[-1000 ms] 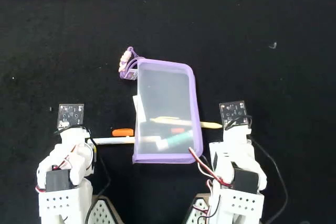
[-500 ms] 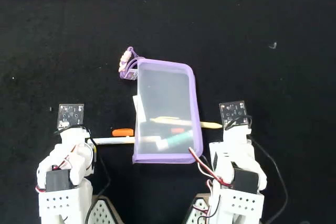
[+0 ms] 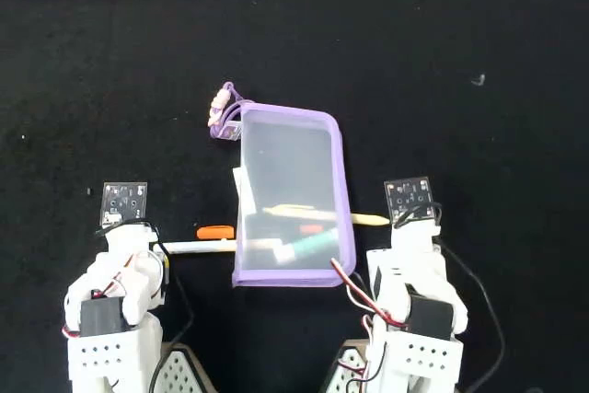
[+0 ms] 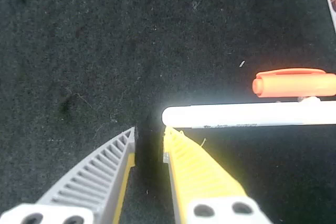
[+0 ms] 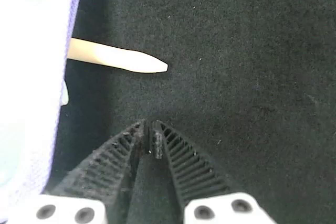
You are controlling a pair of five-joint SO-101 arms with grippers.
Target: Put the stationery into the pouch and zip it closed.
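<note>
A translucent pouch (image 3: 290, 163) with purple edging lies flat between the two arms, and a beaded zip charm (image 3: 221, 109) sits at its far left corner. Under it lie a green marker (image 3: 311, 246) and a yellow pencil (image 3: 293, 213). A white pen (image 3: 198, 247) and an orange cap (image 3: 215, 232) poke out on its left, a beige tip (image 3: 370, 219) on its right. My left gripper (image 4: 149, 134) hovers low just short of the white pen's end (image 4: 247, 115), open by a narrow gap, holding nothing. My right gripper (image 5: 148, 125) is shut and empty, near the beige tip (image 5: 118, 57) and the pouch edge (image 5: 31, 66).
Black cloth (image 3: 460, 89) covers the whole table. The left arm (image 3: 120, 283) and right arm (image 3: 409, 292) are folded back at the near edge. The orange cap (image 4: 294, 84) lies just beyond the white pen. Wide free room lies on both sides of the pouch.
</note>
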